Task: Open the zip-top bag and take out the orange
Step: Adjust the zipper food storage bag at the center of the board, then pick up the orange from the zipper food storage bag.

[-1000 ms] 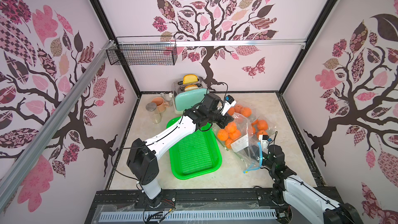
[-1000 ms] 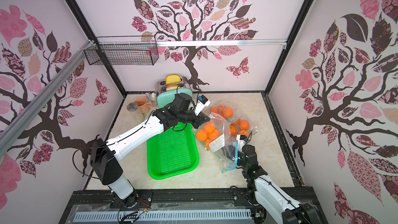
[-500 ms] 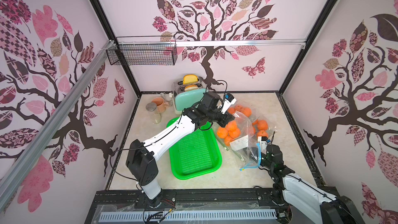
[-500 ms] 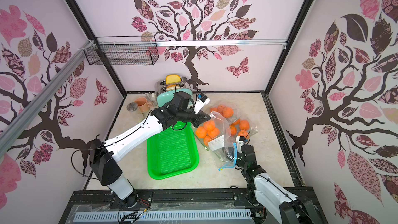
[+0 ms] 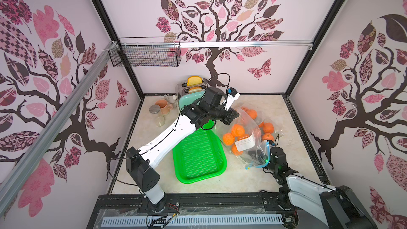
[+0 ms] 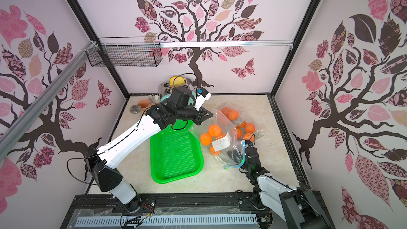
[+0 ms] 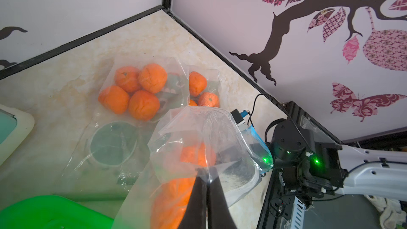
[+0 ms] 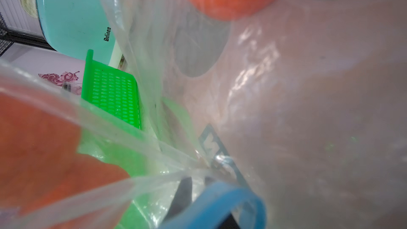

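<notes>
A clear zip-top bag [image 5: 248, 128] [image 6: 224, 128] holding several oranges [image 5: 237, 129] [image 6: 214, 129] is stretched between my two grippers, to the right of the tray. My left gripper [image 5: 236, 114] [image 6: 209, 114] [image 7: 207, 172] is shut on a fold of the bag's film at its far end. My right gripper [image 5: 259, 154] [image 6: 234, 154] [image 8: 197, 181] sits at the bag's near end. The blue zip strip [image 5: 267, 150] [image 8: 220, 203] curls around it. Its dark fingers [image 8: 184, 192] show blurred through the film with a narrow gap, so its grip is unclear.
A green mesh tray [image 5: 198, 155] lies left of the bag. More bagged oranges [image 5: 267, 127] [image 7: 141, 89] lie behind it. A mint toaster [image 5: 189, 98], a mug [image 5: 163, 106] and a jar [image 5: 159, 115] stand at the back left. A wire basket [image 5: 145, 56] hangs on the wall.
My right gripper has come down slightly, with the bag's blue zip end still around it. The left gripper has kept its hold and risen a little.
</notes>
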Robot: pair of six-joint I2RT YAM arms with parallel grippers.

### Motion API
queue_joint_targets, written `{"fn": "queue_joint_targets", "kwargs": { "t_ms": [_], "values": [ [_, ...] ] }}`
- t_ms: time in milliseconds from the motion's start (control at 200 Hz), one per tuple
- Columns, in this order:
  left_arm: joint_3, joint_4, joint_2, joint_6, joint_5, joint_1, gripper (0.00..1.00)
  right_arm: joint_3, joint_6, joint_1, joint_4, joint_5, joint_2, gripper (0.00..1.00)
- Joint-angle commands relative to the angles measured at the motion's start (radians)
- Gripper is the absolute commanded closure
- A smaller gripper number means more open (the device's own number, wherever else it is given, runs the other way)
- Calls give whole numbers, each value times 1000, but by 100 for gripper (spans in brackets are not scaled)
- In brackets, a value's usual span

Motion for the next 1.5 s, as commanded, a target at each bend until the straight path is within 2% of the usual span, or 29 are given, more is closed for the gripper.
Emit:
{"fn": "queue_joint_targets", "kwargs": {
  "t_ms": [0, 125, 340, 465, 540, 670, 805, 985, 1145, 1355, 1496],
  "values": [
    [26, -39, 55, 7, -59, 3, 100, 26, 2, 4, 0, 5, 2, 80],
    [13, -11, 120, -7, -82, 31, 100, 25, 8, 4, -29, 19, -12, 65],
    [-16, 48, 244, -62, -64, 99, 100, 36, 0, 3, -102, 54, -64, 60],
    [-12, 63, 297, -67, -92, 119, 100, 42, -31, 3, -142, 51, -114, 51],
    [6, 55, 337, -63, -85, 122, 100, 44, -51, 4, -152, 47, -146, 42],
    [44, 41, 409, -63, -82, 122, 100, 70, -79, 3, -166, 29, -160, 38],
    [70, 31, 452, -65, -72, 119, 100, 109, -84, 4, -149, -27, -113, 36],
    [72, 45, 475, -64, -73, 108, 100, 171, -97, 4, -166, -66, -12, 27],
    [69, 63, 489, -70, -71, 107, 100, 191, -115, 6, -160, -110, 63, 23],
    [48, 103, 492, -76, -49, 101, 100, 224, -143, 15, -181, -120, 169, 22],
    [24, 123, 486, -78, -46, 100, 100, 231, -128, 16, -154, -145, 223, 27]
  ]
}}
